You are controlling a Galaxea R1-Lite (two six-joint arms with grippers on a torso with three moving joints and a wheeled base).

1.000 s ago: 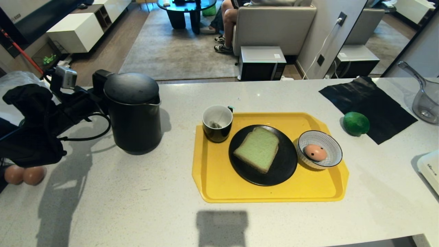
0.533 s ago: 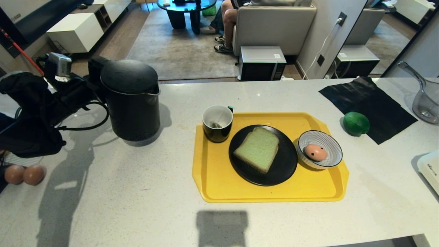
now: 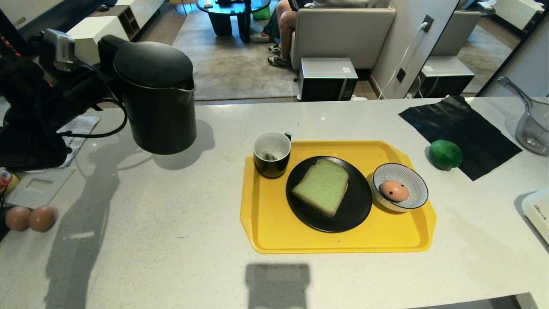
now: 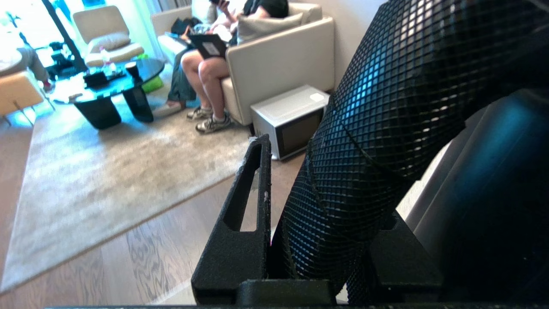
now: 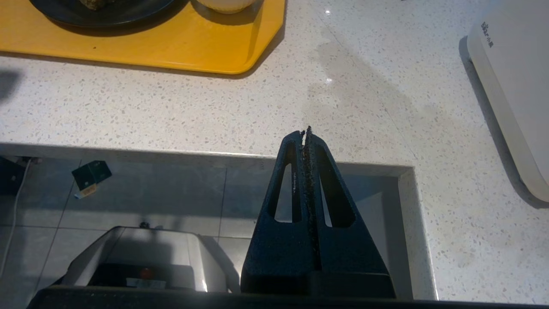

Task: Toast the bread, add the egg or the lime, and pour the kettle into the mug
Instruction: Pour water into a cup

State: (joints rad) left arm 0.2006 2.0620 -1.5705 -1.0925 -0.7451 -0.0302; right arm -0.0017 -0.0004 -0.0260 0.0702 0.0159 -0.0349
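Left arm: reaches in from the desk's [image 3: 171,240] far-left side, wrist level, left end effector [image 4: 300,240] clamped on the handle [image 4: 369,141] of the kettle [image 3: 156,101].
Right end effector [image 5: 306,141]: fingers pressed together, holding nothing, parked over the desk's near edge.
Change: the kettle, standing on the desk a second ago, now hangs upright above it, higher and further left.
Mug [image 3: 272,153]: at the far-left corner of the yellow tray [image 3: 274,231], well right of the kettle, open desk between.
Bread [image 3: 321,186]: on the black plate [image 3: 351,210].
Egg [image 3: 394,190]: in the striped bowl [image 3: 418,189].
Lime [image 3: 445,154]: right of the tray.
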